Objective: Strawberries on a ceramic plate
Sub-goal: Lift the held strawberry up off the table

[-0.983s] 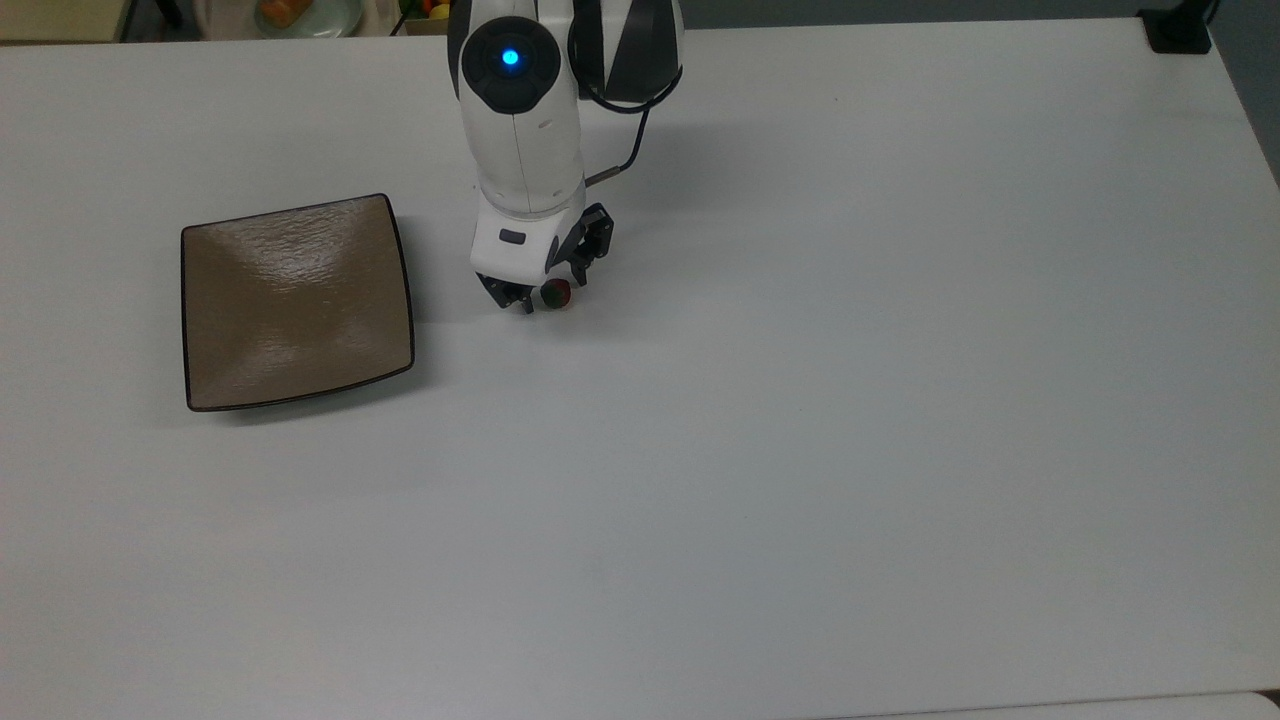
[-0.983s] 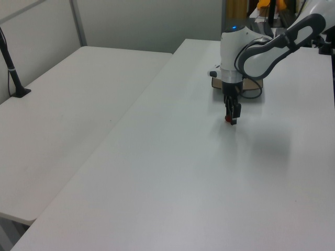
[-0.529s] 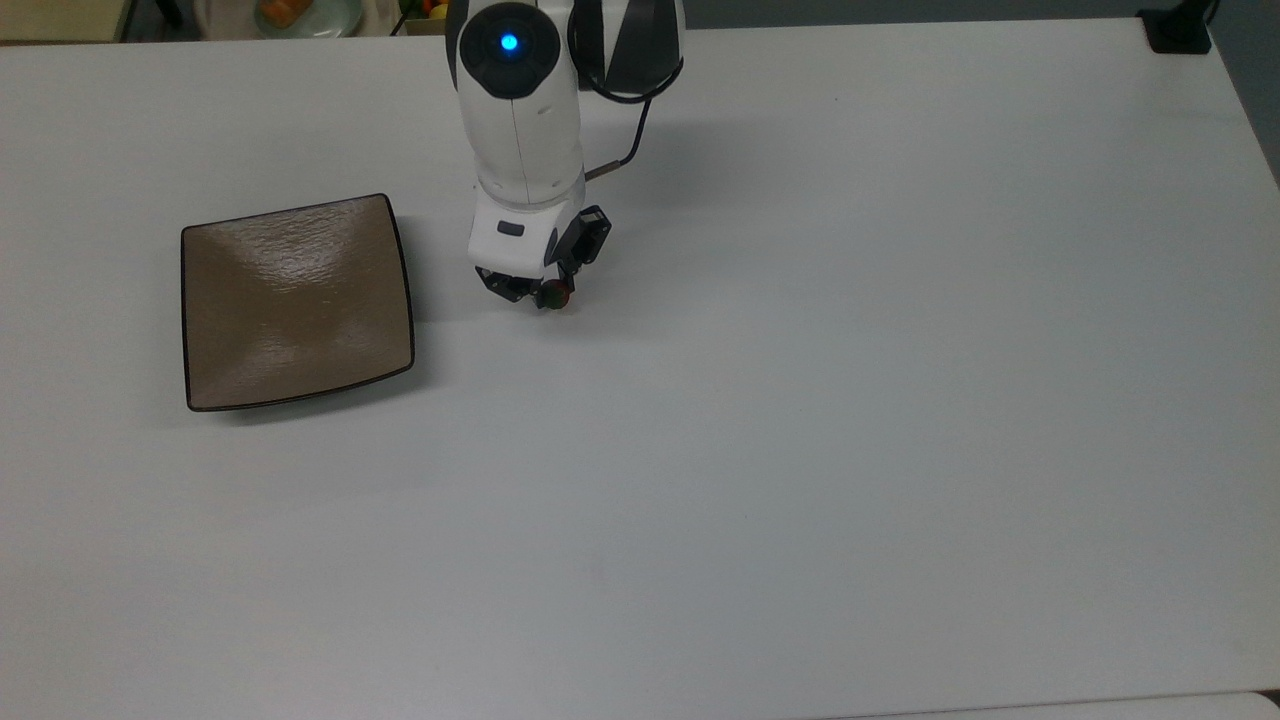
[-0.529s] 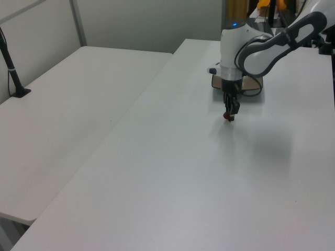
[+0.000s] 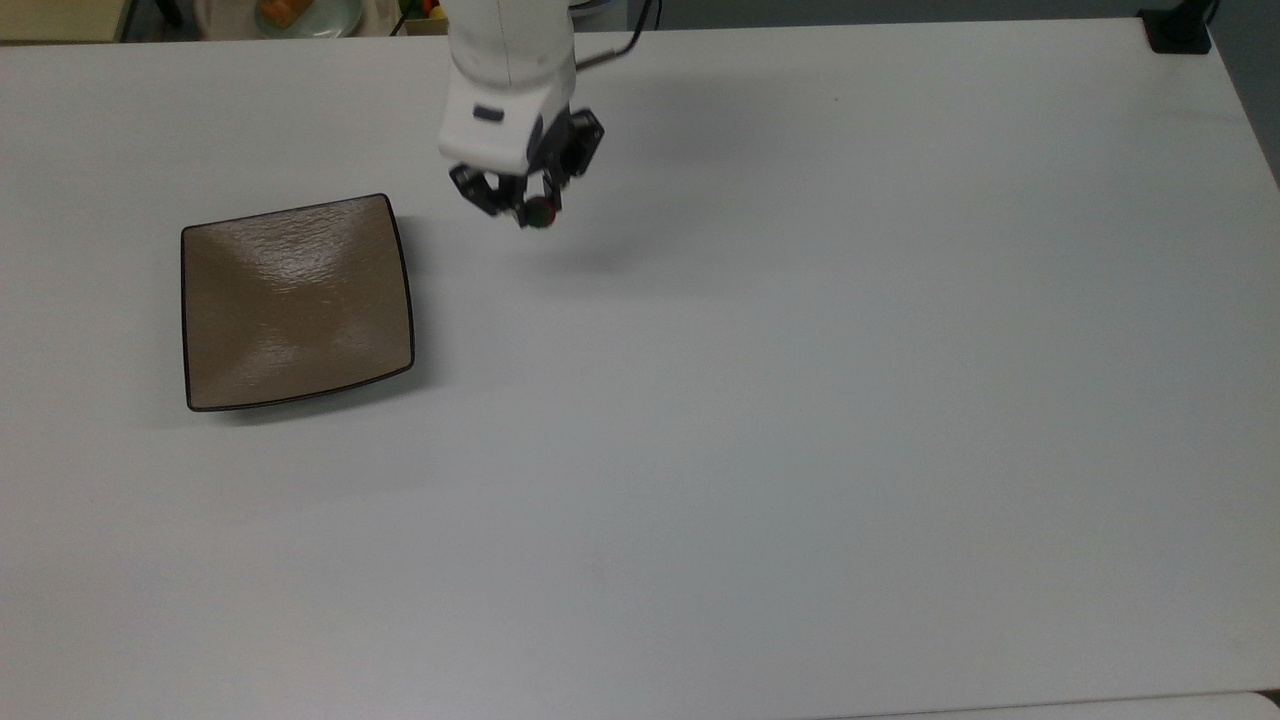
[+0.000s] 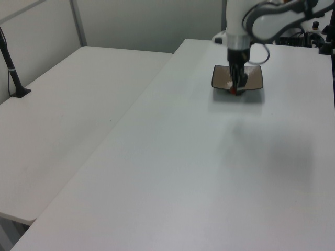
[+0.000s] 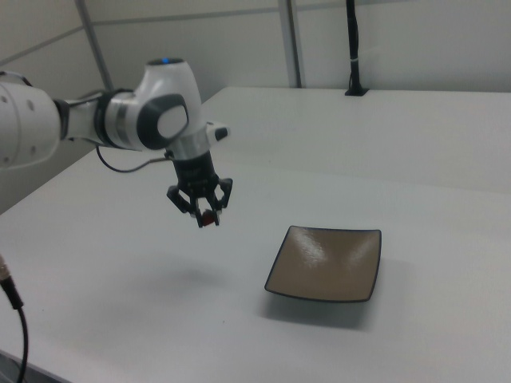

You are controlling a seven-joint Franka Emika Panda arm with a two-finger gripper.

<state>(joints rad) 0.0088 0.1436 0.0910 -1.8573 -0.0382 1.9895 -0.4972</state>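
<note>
Gripper (image 5: 535,212) clenched on strawberry (image 5: 540,213), held in air above table, shadow below on the surface. Berry tiny, red w/ dark green cap, pinched btwn black fingertips; in right view gripper (image 7: 206,216) carries it (image 7: 208,219) well off the tabletop. Ceramic plate (image 5: 297,300) square, glossy tan-brown, thin dark rim, rounded corners, dished centre; sits flat on table (image 5: 800,400), to the top view's left of gripper, apart from it. Table white, matte. Second white table (image 6: 68,120) alongside in left view; grey partition walls behind. Left view: gripper (image 6: 236,89) overlaps plate (image 6: 253,79), berry barely a red speck. Arm cut off at top view's upper edge.
</note>
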